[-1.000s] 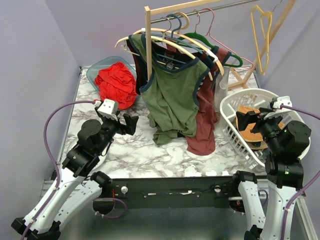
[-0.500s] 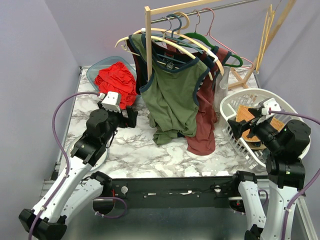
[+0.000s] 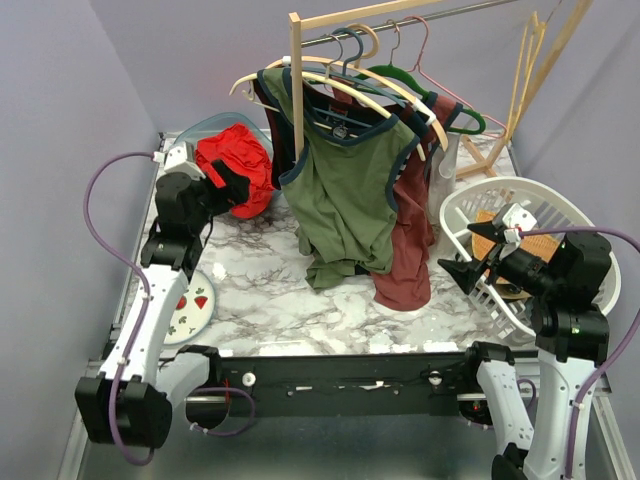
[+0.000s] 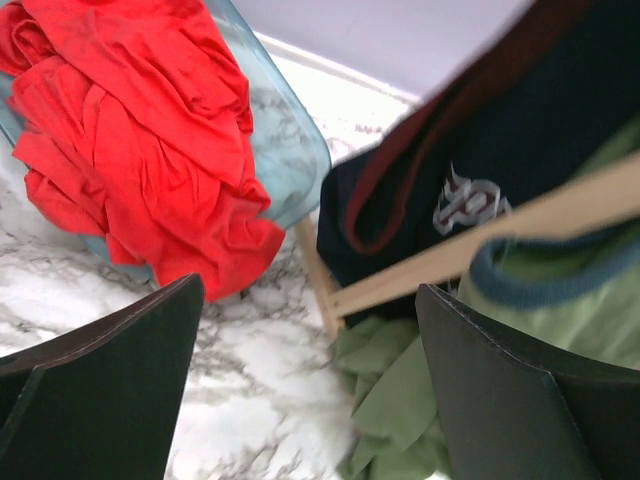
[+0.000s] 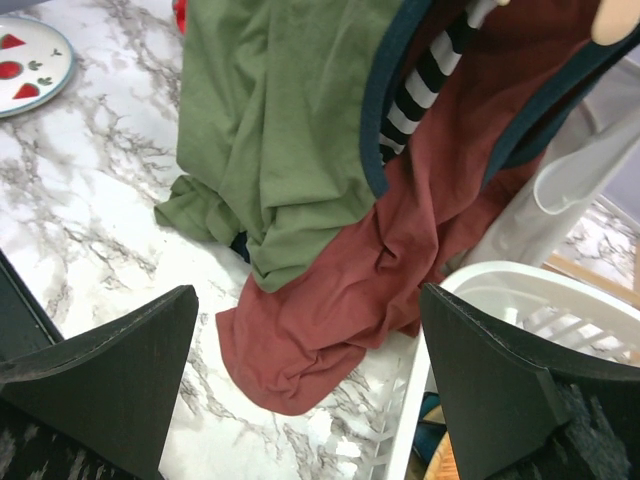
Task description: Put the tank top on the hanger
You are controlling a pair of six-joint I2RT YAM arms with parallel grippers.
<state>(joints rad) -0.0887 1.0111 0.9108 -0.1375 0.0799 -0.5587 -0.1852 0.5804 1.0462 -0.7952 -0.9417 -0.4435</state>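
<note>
My left claw (image 3: 232, 186) has swung from mid-surface up to the back-left corner, fingers spread wide and empty, just short of the crumpled bright red tank top (image 3: 245, 150) heaped in the translucent blue plastic bin (image 3: 196, 134) — and the arm's move has uncovered a round strawberry-patterned plate (image 3: 190, 305). My right claw (image 3: 462, 255), likewise spread and empty, has slid a little left, still over the left edge of the white slatted laundry basket (image 3: 470, 205). The thin mustard-yellow hanger (image 3: 519, 80) now hangs edge-on at the far right.
</note>
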